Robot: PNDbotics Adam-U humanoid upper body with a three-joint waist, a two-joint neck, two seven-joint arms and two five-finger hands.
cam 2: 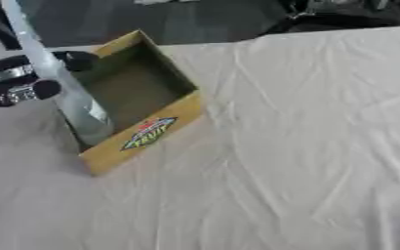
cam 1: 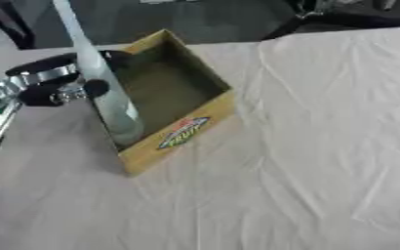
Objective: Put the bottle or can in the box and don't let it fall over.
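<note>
In the left eye view, my left robot hand (cam 1: pixel 63 80), black with silver joints, reaches in from the left and has its fingers and thumb open round the tall pale translucent plastic bottle (cam 1: pixel 110 97). The bottle stands inside the open yellow cardboard box (cam 1: pixel 190 124), against its near-left corner, leaning slightly with its neck up and to the left. The box sits on the worktop (cam 1: pixel 306 146), which is covered in wrinkled pale cloth.

In the right eye view, the bottle's base is down inside the box by its left wall, and a coloured oval label (cam 2: pixel 149 133) marks the box's front wall.
</note>
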